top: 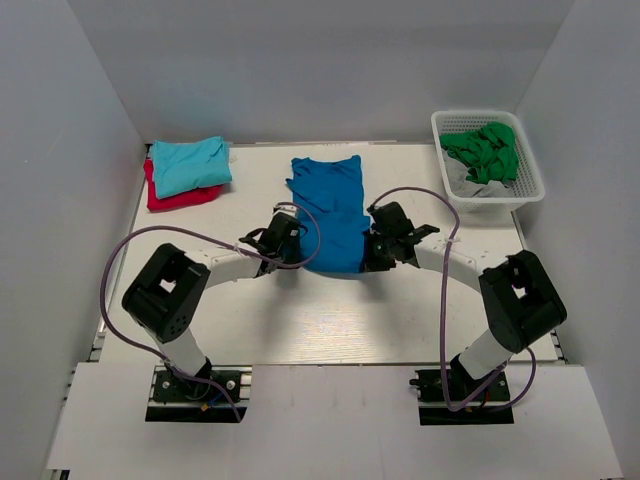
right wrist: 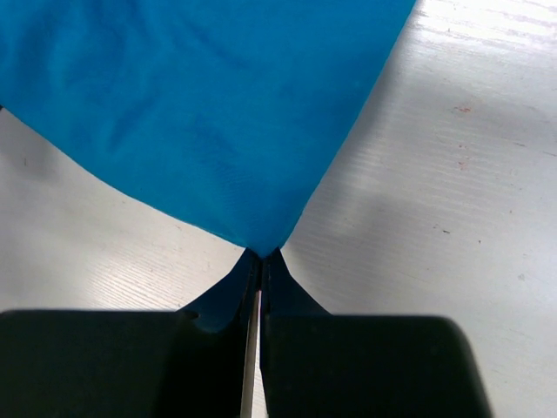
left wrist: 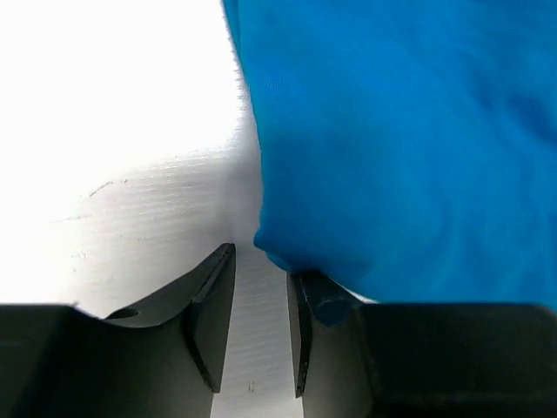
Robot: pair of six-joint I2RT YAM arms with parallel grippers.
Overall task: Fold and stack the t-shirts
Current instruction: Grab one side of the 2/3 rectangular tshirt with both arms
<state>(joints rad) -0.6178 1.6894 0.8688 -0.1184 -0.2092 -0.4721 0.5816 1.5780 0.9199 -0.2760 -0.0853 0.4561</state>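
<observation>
The royal-blue t-shirt (top: 330, 210) lies partly folded at the table's middle, collar at the far end. My left gripper (top: 288, 238) is at its near left corner. In the left wrist view the gripper (left wrist: 261, 259) is open; the shirt's corner (left wrist: 287, 252) rests against the tip of the right finger (left wrist: 313, 300), not between the jaws. My right gripper (top: 376, 248) is at the near right corner. In the right wrist view it (right wrist: 261, 255) is shut on the tip of the blue shirt (right wrist: 209, 122). A folded turquoise t-shirt (top: 190, 164) lies on a red t-shirt (top: 178, 197) at the far left.
A white basket (top: 530, 170) at the far right holds green (top: 485, 150) and grey clothes. Purple cables loop over both arms. White walls close in the table on three sides.
</observation>
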